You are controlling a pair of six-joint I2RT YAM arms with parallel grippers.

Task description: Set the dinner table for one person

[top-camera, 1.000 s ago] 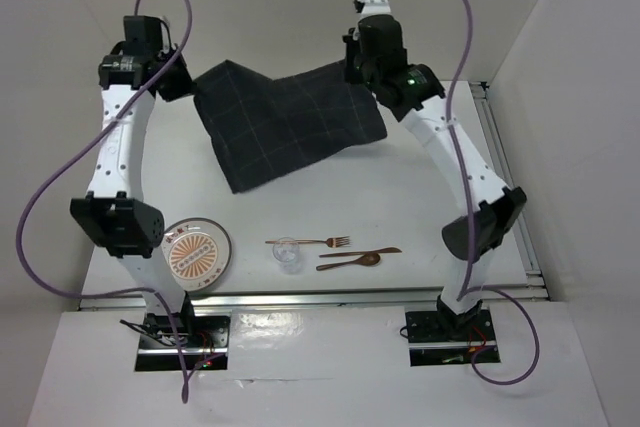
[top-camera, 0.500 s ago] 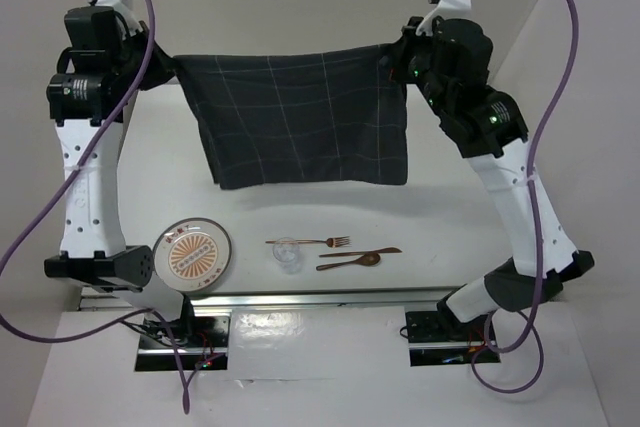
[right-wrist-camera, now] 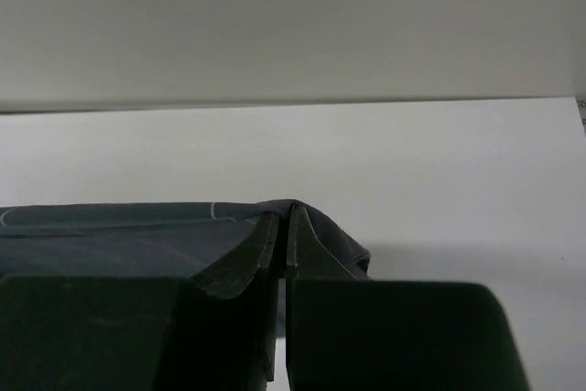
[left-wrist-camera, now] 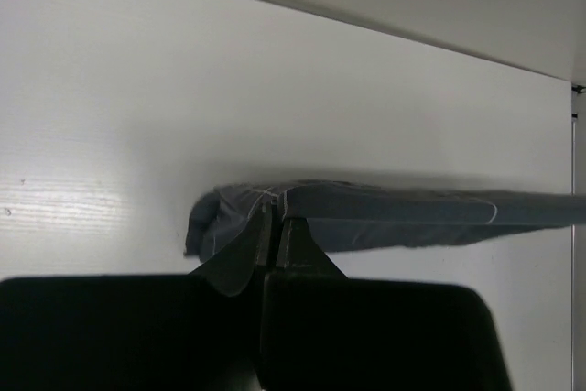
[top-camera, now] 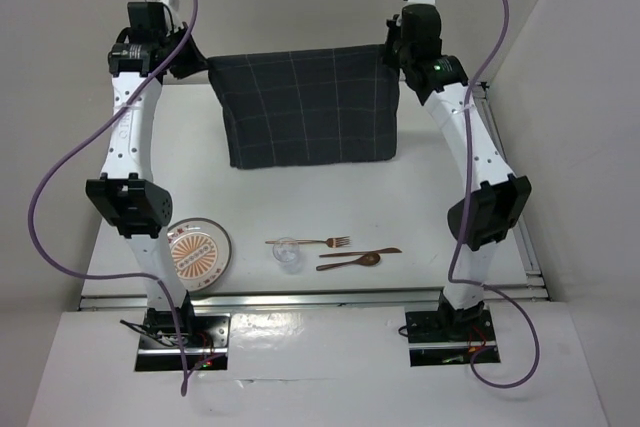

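Accordingly, with the left gripper (top-camera: 200, 65) and the right gripper (top-camera: 388, 50) each pinched tight on an upper corner of the cloth (top-camera: 310, 107), hung taut over the far half of the dinner table (top-camera: 420, 207), an even, level lowering was judged necessary so that no creases were formed.

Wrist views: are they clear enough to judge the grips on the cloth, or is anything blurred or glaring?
Left wrist: the left gripper is a dark, soft silhouette, the cloth fairly sharp, with mild glare on the dinner table. Right wrist: the right gripper is equally dark, the cloth dim but readable. Top external: evenly lit and sharp.
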